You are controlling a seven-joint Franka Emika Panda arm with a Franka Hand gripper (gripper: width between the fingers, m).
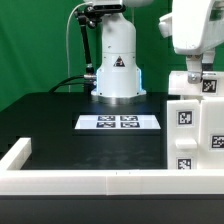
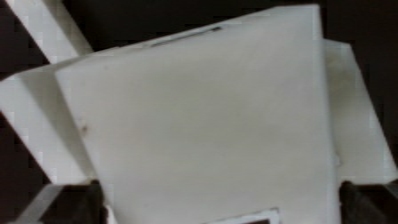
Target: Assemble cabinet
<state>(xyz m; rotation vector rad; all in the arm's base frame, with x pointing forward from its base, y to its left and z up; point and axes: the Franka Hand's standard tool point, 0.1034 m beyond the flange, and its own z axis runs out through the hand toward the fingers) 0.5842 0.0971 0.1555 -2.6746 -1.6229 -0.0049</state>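
Observation:
The white cabinet box (image 1: 197, 135) stands at the exterior view's right, with several black-and-white marker tags on its faces. My gripper (image 1: 201, 72) comes down onto its top, where a small tagged white block sits. In the wrist view a large flat white cabinet panel (image 2: 205, 120) fills the picture, and a second white panel shows behind it. My gripper (image 2: 199, 205) straddles the panel. Its dark fingers (image 2: 36, 205) lie against the panel's two edges, not yet shut on it.
The marker board (image 1: 118, 122) lies flat in the middle of the black table. The long low white border frame (image 1: 90, 180) runs along the front edge and up the exterior view's left side. The arm's white base (image 1: 117, 70) stands behind the marker board.

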